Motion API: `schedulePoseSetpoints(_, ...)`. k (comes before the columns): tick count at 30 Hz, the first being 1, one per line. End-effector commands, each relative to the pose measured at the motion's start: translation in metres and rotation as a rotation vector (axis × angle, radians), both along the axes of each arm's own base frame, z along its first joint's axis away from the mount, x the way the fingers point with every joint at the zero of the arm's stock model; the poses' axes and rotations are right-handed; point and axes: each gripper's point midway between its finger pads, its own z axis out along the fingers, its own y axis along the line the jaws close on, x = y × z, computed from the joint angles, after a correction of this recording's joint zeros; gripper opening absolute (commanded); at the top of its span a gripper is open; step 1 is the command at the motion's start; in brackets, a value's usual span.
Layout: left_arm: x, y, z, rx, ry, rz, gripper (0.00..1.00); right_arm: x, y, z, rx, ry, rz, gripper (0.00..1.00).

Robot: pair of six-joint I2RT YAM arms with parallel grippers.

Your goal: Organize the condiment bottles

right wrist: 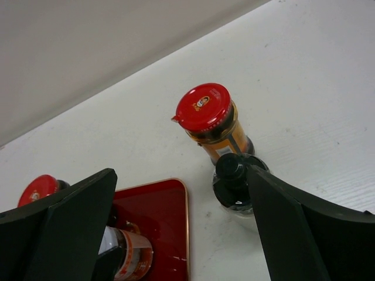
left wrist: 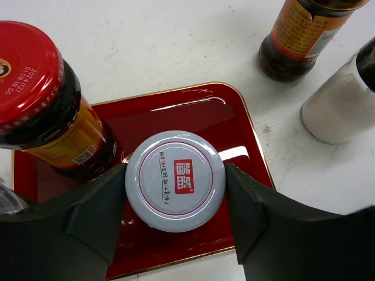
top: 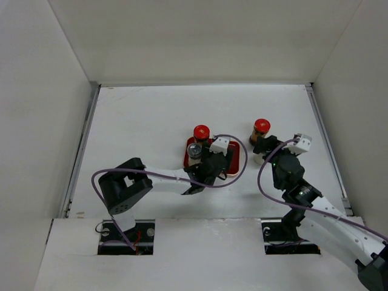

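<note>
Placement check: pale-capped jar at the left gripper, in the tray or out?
In: pale-capped jar upright inside the red tray, left gripper shut on it.

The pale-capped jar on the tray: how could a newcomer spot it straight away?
Find the red tray with a gold rim on the white table. The pale-capped jar stands upright inside that rim, clamped by the left gripper. Its cap is pale with a red label, unlike the red-capped jar beside it.

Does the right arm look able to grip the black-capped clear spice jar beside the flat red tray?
Probably yes: the right gripper stands open above the black-capped clear spice jar, with nothing between them.
</note>
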Motion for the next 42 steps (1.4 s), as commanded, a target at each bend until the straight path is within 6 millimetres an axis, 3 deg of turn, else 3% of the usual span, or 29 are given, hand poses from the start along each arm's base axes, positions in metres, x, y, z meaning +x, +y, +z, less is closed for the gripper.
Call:
schedulePoseSetpoints(1,0.006,-0.006,0.042,-0.135,-0.089,0.045,0.59,0.004,-0.007,-0.001,-0.003,0.016,-0.042,1.0)
schedulePoseSetpoints(7,0.002,-0.007,0.054,-0.152,-0.101,0.043,0.82,0.013,-0.027,-0.024,-0.063,0.109,-0.155,1.0)
schedulePoseSetpoints(11,-0.001,-0.008,0.071,-0.173,-0.123,0.029,0.9,0.021,-0.026,-0.041,-0.091,0.179,-0.16,1.0)
schedulePoseSetpoints(17,-0.021,-0.005,0.138,-0.267,-0.199,-0.025,0.94,0.037,-0.016,-0.062,-0.118,0.253,-0.11,1.0)
schedulePoseSetpoints(19,-0.03,0.001,0.161,-0.318,-0.222,-0.051,0.94,0.041,-0.017,-0.064,-0.12,0.26,-0.111,0.95)
schedulePoseSetpoints(24,-0.045,0.041,0.19,-0.407,-0.257,-0.056,0.94,0.047,-0.021,-0.067,-0.118,0.27,-0.12,0.86)
schedulePoseSetpoints(28,-0.05,0.094,0.176,-0.43,-0.266,0.021,0.93,0.05,-0.02,-0.078,-0.129,0.301,-0.115,0.81)
schedulePoseSetpoints(32,-0.044,0.152,0.132,-0.407,-0.252,0.182,0.93,0.053,-0.019,-0.081,-0.139,0.317,-0.114,0.66)
schedulePoseSetpoints(34,-0.044,0.17,0.113,-0.402,-0.239,0.234,0.94,0.053,-0.02,-0.078,-0.145,0.314,-0.121,0.58)
schedulePoseSetpoints(37,-0.045,0.192,0.092,-0.395,-0.237,0.297,0.97,0.048,-0.023,-0.054,-0.139,0.249,-0.139,0.52)
schedulePoseSetpoints(42,-0.04,0.215,0.078,-0.376,-0.244,0.365,1.0,0.037,0.004,0.009,-0.118,0.132,-0.047,0.52)
